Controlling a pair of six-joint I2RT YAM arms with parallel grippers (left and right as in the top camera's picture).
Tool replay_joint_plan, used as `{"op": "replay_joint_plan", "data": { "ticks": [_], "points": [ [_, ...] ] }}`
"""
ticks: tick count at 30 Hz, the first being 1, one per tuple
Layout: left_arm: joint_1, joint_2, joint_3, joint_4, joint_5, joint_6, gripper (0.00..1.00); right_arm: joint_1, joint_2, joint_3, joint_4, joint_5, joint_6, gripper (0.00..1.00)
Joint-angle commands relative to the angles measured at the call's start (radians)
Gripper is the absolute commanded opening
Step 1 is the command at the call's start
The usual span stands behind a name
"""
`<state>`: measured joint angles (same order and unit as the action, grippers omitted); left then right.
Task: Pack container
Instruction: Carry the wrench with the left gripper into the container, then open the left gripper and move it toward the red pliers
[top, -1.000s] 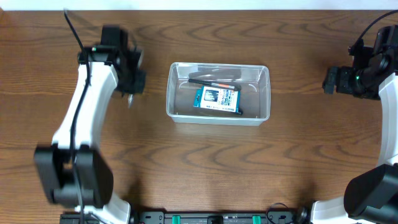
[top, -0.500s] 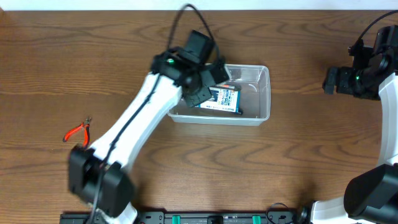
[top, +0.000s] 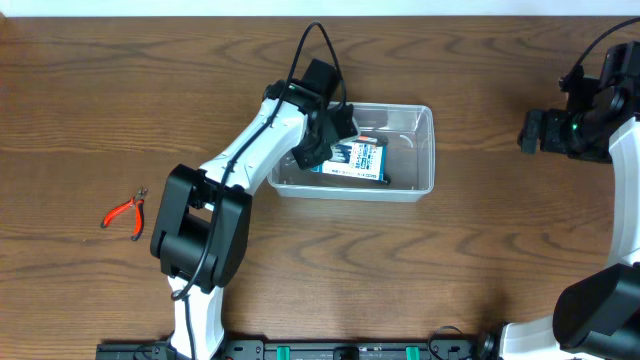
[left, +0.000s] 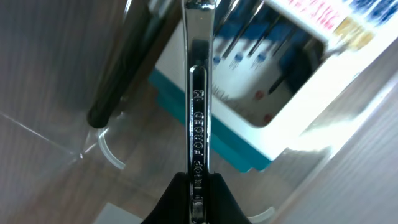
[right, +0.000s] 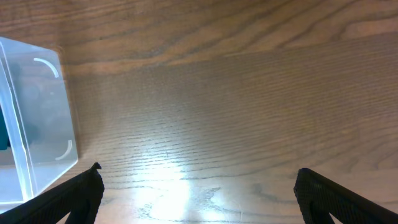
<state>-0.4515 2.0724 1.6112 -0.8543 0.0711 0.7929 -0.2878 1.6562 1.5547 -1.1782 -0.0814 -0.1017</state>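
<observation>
Clear container just beneath left jaws with wrench

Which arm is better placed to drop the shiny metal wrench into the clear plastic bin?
Left. Its jaws are shut on the shiny metal wrench over the clear rectangular plastic bin, above the blue-and-white box. The right arm sits off to the side, jaws open and empty.

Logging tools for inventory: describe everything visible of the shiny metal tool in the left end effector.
The polished chrome wrench shank is a slim flat bar, its recessed panel stamped DROP FORGED 12. The left end effector pinches its near end; it extends over the clear plastic bin and the blue-and-white box. Its ends are hidden.
</observation>
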Motion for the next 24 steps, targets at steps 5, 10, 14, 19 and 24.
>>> {"op": "replay_joint_plan", "data": {
  "ticks": [5,10,14,19,24],
  "points": [
    [0.009,-0.013,0.000,-0.005,0.000,-0.022,0.74,-0.003,-0.002,-0.003,0.000,0.003,-0.001,0.99],
    [0.008,-0.089,0.006,-0.039,-0.008,-0.069,0.82,-0.003,-0.002,-0.003,0.000,0.003,-0.001,0.99],
    [0.007,-0.270,0.006,-0.084,-0.097,-0.076,0.82,-0.003,-0.002,-0.003,0.001,0.003,-0.001,0.99],
    [0.066,-0.518,0.006,-0.092,-0.322,-0.235,0.98,-0.003,-0.002,-0.003,0.001,0.003,-0.001,0.99],
    [0.323,-0.652,-0.001,-0.178,-0.329,-0.360,0.98,-0.003,-0.002,-0.003,0.001,0.003,-0.001,0.99]
  ]
}}
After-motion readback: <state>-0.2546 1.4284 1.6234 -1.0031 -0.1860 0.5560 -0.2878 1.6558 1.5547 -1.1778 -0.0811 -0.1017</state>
